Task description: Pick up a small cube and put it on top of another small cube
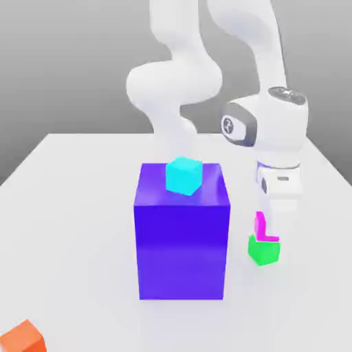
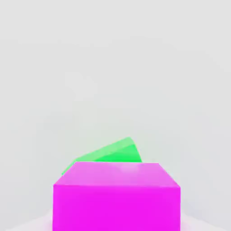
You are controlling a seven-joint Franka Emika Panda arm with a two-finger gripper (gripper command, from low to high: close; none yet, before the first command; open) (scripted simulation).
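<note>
looming blue block (image 1: 182,237) seemingly near green cube (image 1: 265,251), cyan cube (image 1: 183,175) atop.

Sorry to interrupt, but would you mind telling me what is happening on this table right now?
The white arm's gripper is down beside the big blue-purple block, right over the magenta cube, which sits on the green cube. A cyan cube rests on the block, and an orange cube lies near the table's front corner.
</note>
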